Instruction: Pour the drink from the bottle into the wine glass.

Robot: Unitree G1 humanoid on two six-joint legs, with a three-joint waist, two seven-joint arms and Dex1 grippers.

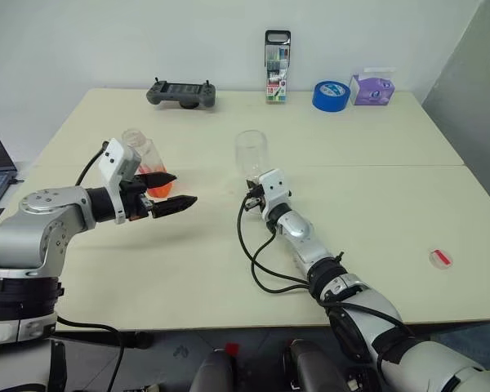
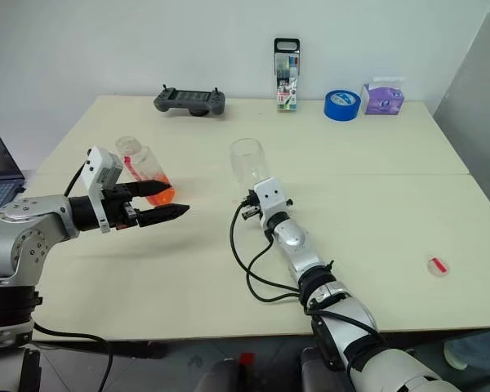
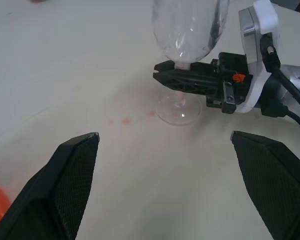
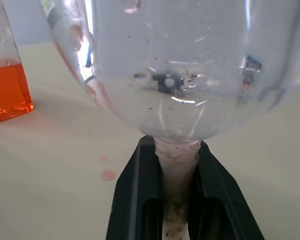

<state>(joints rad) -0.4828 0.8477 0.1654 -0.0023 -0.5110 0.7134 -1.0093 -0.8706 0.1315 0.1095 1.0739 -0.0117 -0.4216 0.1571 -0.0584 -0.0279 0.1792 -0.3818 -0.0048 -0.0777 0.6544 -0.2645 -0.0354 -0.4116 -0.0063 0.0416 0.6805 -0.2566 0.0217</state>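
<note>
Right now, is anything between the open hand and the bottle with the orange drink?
No, nothing visible. The open left gripper hangs just in front of the bottle, with bare table between them. The wine glass stands off to one side.

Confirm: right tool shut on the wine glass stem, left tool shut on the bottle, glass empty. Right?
Not quite. The left tool is open and holds nothing; the left wrist view shows its fingers spread wide, and the left eye view shows the bottle standing behind it. The rest holds: the right tool is shut on the wine glass stem, and the glass is empty.
</note>
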